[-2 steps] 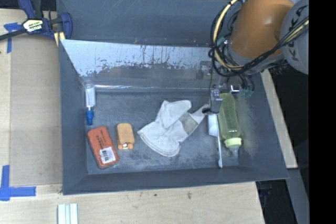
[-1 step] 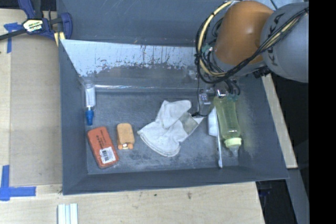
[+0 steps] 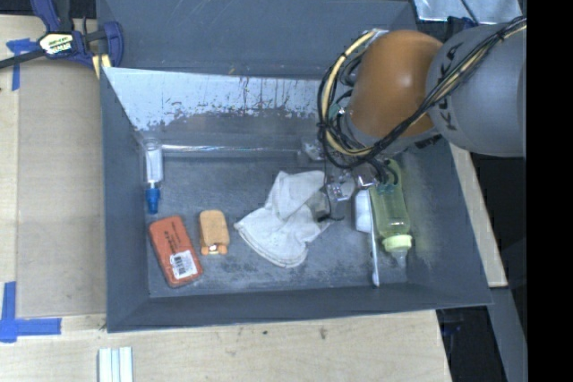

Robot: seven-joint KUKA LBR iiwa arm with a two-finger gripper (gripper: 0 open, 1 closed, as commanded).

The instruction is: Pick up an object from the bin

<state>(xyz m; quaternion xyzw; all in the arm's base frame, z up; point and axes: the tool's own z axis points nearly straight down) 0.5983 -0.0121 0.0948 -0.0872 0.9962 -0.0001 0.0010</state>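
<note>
Gripper: low in the right half of the bin, under the wrist's smooth, rounded orange cover and a bundle of looped cables. Its tip is dark against the objects below; whether the claw is open, closed or gripping cannot be told.

White cloth: soft fabric, crumpled into irregular folds. It lies near the middle of the bin floor, directly left of the claw. The claw's tip stands at the cloth's upper right edge and appears to meet it. Nothing can be confirmed as held.

Bottle: translucent pale green plastic, cylindrical, lying lengthwise just to the right of the claw with a yellow-green cap at its near end. A small white object lies between the claw and the bottle; its kind cannot be made out. A thin pale rod runs from beside the bottle toward the bin's near wall.

Tan block: small, with rounded corners and a matt face, left of the cloth and apart from it.

Orange-red pack: flat, rectangular, with a white barcode label, just left of the tan block.

Clear tube: slender, with a blue end, near the left wall, well apart from the claw.

Bin: grey metal with sloped walls; the far wall is scuffed and streaked.
</note>
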